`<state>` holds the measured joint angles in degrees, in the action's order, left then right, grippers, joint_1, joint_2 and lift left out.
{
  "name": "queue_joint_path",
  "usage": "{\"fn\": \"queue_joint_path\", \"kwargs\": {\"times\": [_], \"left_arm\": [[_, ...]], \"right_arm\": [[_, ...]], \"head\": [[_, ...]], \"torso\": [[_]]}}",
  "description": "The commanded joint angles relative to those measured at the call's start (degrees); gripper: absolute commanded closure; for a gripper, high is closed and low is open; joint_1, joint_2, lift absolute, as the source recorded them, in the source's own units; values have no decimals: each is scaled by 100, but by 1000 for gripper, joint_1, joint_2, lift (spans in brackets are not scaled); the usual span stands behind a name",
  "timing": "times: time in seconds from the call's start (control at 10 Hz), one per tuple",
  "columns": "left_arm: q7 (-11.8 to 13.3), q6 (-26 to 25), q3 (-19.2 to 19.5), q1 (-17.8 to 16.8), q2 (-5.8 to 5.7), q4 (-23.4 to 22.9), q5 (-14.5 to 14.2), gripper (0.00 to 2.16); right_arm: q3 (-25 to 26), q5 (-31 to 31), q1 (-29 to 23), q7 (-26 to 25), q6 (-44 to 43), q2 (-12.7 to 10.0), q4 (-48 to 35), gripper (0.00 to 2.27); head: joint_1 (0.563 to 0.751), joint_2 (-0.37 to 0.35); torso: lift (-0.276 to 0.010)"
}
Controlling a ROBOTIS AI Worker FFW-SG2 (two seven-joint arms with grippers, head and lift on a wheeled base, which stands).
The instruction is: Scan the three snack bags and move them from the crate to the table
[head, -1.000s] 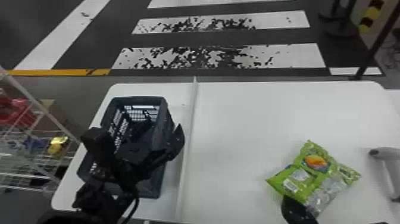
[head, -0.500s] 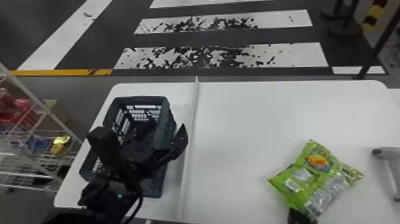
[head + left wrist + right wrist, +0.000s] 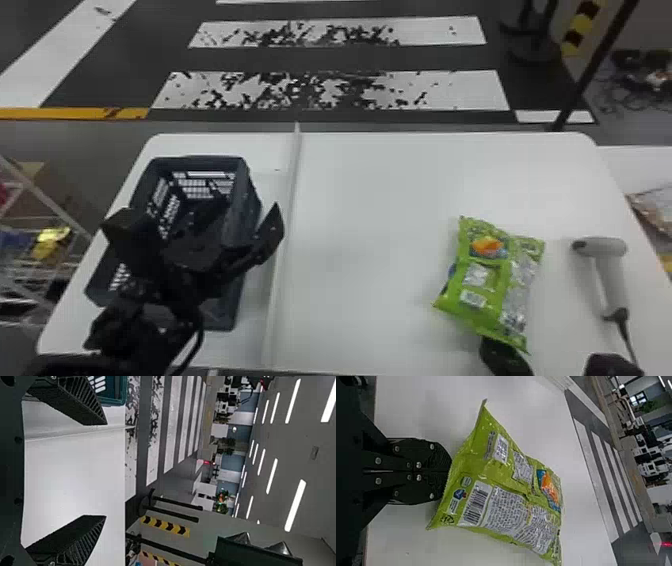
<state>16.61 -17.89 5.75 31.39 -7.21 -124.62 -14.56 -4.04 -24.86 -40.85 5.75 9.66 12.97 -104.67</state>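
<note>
Shelving [image 3: 47, 200] of white wire stands left of the crate [image 3: 245, 200], a yellow packet [image 3: 49, 244] on it. Over the crate hangs the left gripper [image 3: 199, 215], fingers spread with nothing between them, hiding much of the inside. Just right of the crate, a raised strip [image 3: 294, 165] crosses the table [image 3: 375, 200], standing between it and the green snack bag [image 3: 480, 280]. That bag is well right of the crate, tilted, its near edge pinched by the closed right gripper [image 3: 502, 355]. Farther right of the crate lies a pale scanner [image 3: 610, 280] with its cable [image 3: 625, 337]; beyond, farthest from the crate, is a silvery package [image 3: 655, 205].
</note>
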Motion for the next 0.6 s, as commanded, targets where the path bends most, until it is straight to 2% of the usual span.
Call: {"fn": "queue_joint_path", "kwargs": {"times": [0.0, 0.4, 0.5], "left_arm": [[9, 0, -12, -1, -9, 0, 14, 29], [27, 17, -83, -1, -9, 0, 32, 29], [27, 17, -83, -1, 0, 0, 41, 29]], "right_arm": [[167, -72, -28, 5, -38, -40, -10, 2243], [439, -204, -134, 76, -38, -93, -124, 2243], [483, -371, -336, 322, -20, -93, -361, 2243]], "head": [[695, 29], [695, -37], [695, -46]], "torso": [[-62], [-62], [-62]]}}
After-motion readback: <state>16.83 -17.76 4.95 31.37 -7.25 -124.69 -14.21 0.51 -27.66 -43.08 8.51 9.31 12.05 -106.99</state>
